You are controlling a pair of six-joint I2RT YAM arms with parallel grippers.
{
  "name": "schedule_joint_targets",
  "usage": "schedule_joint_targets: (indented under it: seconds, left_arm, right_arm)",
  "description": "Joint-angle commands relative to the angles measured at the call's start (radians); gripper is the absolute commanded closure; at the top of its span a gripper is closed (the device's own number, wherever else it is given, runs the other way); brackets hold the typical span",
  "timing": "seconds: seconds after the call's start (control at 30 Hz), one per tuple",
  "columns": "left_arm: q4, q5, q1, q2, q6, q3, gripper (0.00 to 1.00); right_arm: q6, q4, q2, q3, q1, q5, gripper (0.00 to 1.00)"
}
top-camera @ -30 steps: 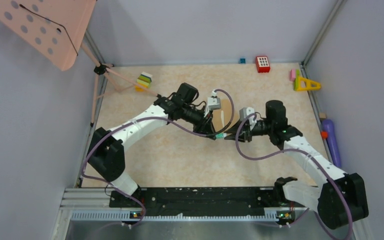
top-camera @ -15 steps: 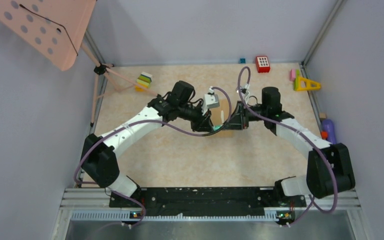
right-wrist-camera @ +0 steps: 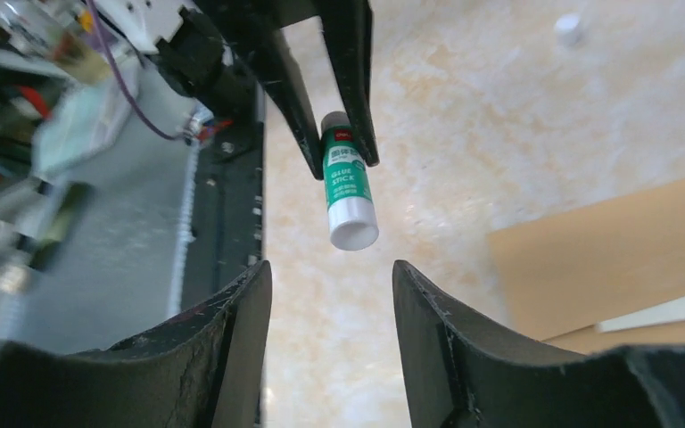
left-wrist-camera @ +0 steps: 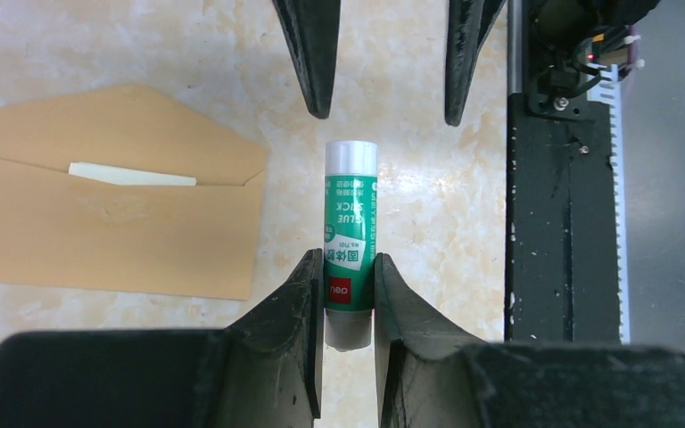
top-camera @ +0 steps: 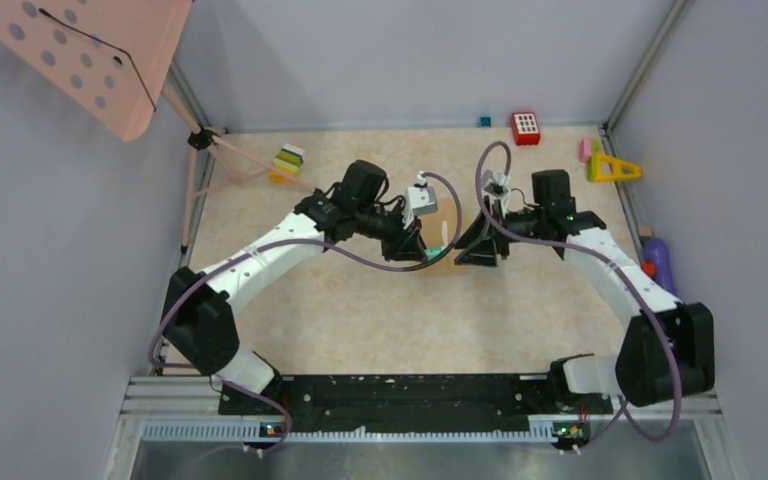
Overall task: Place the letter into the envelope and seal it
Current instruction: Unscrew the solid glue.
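Envelope (left-wrist-camera: 116,201) of tan kraft paper lies flat on the counter (left-wrist-camera: 428,223), its pointed flap folded open, and a pale strip of the letter (left-wrist-camera: 132,175) shows at its mouth. Beside the envelope's short edge, and apart from it in the left wrist view, the left end effector (left-wrist-camera: 348,267) is clamped on the base of a green glue stick (left-wrist-camera: 350,223), which juts straight out from between the fingers. The stick's pale grey-white end points at the right end effector (right-wrist-camera: 328,276). That one's fingers are spread wider than the stick, with their tips just short of the pale end and not touching it. Seen from above, the two end effectors face each other near the middle of the counter, over the envelope. Well apart, along the far and right edges, sit a red block (top-camera: 525,128) and a yellow triangle (top-camera: 612,168).
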Motion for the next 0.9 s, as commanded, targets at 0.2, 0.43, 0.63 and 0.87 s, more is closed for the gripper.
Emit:
schedule_joint_targets:
  seconds: [0.2,0.43,0.63,0.87]
  left_arm:
    - [-0.011,0.214,0.001,0.055,-0.008,0.01,1.0]
    - [-0.022,0.248,0.0,0.087,-0.005,0.011,1.0]
    - [-0.037,0.262,-0.013,0.105,-0.002,0.018,1.0]
    - [-0.046,0.265,-0.014,0.1,0.008,0.02,1.0]
  right_arm:
    - [-0.566,0.268,-0.328,-0.263,0.0,-0.021,0.49]
    - [-0.686,0.254,-0.347,-0.293,0.039,-0.027,0.51]
    - [-0.67,0.304,-0.342,-0.312,0.101,0.041,0.54]
    - [-0.701,0.271,-0.346,-0.321,0.112,0.08,0.61]
